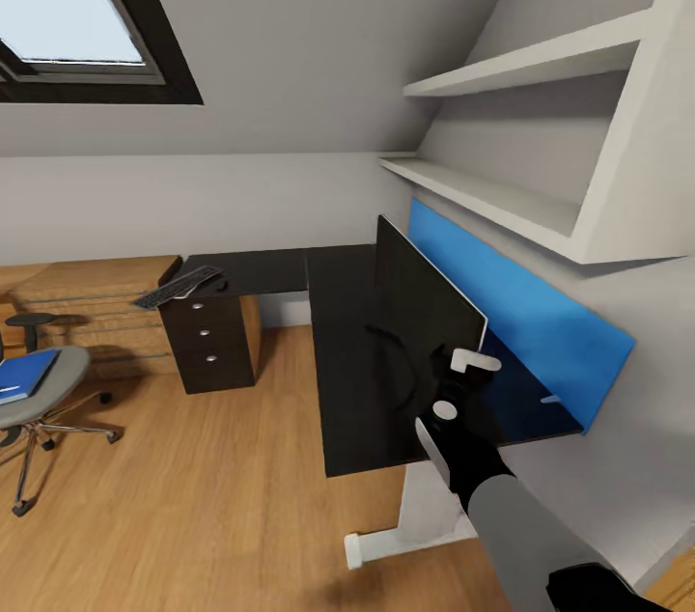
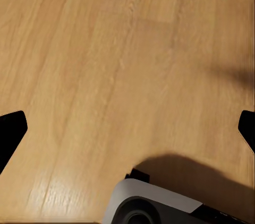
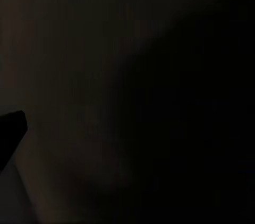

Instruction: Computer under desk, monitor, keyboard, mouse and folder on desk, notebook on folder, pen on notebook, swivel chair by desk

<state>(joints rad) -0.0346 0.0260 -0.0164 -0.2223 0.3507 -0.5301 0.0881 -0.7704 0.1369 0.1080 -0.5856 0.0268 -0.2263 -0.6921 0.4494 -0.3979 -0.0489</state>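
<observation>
Here the right claw [image 1: 470, 363] meets the monitor [image 1: 425, 303]; whether it grips is unclear.

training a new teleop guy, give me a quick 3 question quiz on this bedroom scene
1. True or false: the monitor stands on the desk.
2. Where does the folder lie? A) on the desk B) on the swivel chair C) on the floor
3. Fill in: the keyboard lies on the desk wing above the ____ unit.

Key: 1 true; 2 B; 3 drawer
</observation>
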